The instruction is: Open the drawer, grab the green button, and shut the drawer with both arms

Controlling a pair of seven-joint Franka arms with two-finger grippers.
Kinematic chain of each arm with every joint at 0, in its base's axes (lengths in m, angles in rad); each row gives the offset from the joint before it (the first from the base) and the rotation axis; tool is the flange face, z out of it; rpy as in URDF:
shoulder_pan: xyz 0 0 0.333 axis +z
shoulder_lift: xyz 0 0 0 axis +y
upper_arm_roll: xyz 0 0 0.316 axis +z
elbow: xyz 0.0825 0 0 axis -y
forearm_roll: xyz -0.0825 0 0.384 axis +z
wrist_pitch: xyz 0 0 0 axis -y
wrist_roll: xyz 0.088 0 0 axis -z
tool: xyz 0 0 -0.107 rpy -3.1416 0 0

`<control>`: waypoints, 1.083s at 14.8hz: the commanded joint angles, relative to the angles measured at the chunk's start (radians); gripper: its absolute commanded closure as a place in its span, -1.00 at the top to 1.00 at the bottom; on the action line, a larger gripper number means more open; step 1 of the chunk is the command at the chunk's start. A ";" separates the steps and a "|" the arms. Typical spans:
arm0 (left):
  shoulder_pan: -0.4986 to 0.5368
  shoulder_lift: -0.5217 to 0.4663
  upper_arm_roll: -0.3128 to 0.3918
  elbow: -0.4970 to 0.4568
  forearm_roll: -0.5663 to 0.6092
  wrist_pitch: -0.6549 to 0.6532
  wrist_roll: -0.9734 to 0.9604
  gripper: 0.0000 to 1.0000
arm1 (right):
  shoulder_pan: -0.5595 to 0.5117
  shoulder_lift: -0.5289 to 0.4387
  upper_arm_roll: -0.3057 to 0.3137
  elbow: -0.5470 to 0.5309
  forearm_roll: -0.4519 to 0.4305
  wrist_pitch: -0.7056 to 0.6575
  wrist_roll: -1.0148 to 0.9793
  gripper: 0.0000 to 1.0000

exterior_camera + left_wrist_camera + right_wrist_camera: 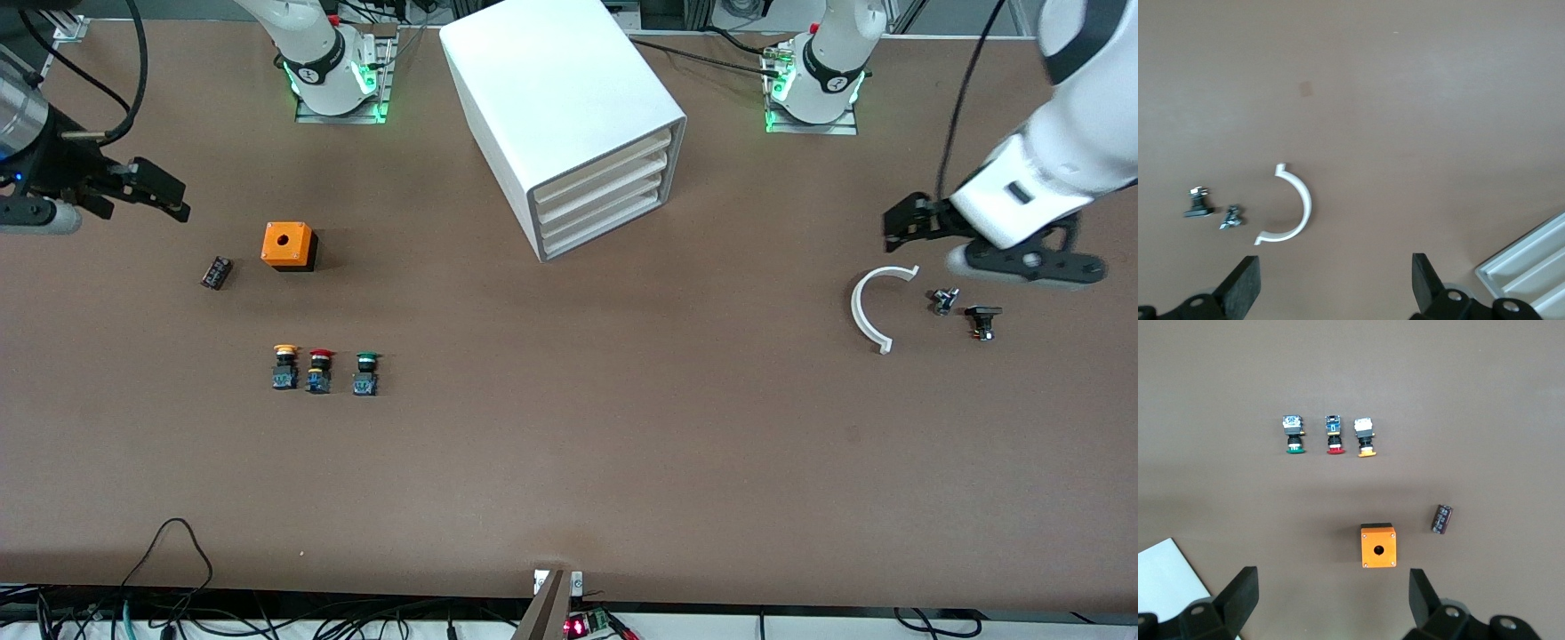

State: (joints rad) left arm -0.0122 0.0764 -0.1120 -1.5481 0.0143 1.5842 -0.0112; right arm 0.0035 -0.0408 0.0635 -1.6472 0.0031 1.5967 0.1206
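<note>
The white cabinet [569, 107] stands at the table's middle, near the arm bases. Its four stacked drawers are all shut; the lowest drawer [609, 231] sits flush. A corner of the drawer fronts shows in the left wrist view [1531, 267]. The green-capped button [365, 372] lies on the open table, toward the right arm's end and nearer the front camera than the cabinet; it also shows in the right wrist view [1294, 435]. My left gripper [900, 227] [1336, 290] is open and empty over the table by a white half ring. My right gripper [178, 203] [1335, 603] is open and empty over the table near an orange box.
A red-capped button [320, 371] and a yellow-capped button [284, 367] lie beside the green one. The orange box [289, 245] and a dark cylinder [216, 272] lie farther from the camera than those. The white half ring [867, 307] and two small metal parts [944, 300] [982, 321] lie at the left arm's end.
</note>
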 commanded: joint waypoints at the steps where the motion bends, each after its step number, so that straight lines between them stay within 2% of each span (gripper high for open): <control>1: -0.041 -0.095 0.067 -0.110 -0.002 0.017 0.082 1.00 | -0.030 -0.102 0.033 -0.100 -0.011 0.012 0.016 1.00; 3: -0.037 -0.113 0.103 -0.148 -0.011 0.055 0.092 1.00 | -0.030 -0.099 0.030 -0.086 -0.009 -0.001 0.007 1.00; 7: -0.037 -0.092 0.094 -0.122 -0.001 0.046 0.091 1.00 | -0.027 -0.061 0.032 -0.020 0.000 -0.004 -0.025 1.00; 16: -0.043 -0.090 0.077 -0.118 0.001 0.036 0.088 1.00 | -0.023 -0.019 0.032 0.037 0.008 0.005 -0.016 1.00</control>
State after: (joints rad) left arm -0.0537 -0.0060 -0.0317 -1.6610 0.0143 1.6183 0.0621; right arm -0.0015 -0.0836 0.0839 -1.6506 0.0039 1.6115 0.1107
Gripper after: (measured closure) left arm 0.000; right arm 0.000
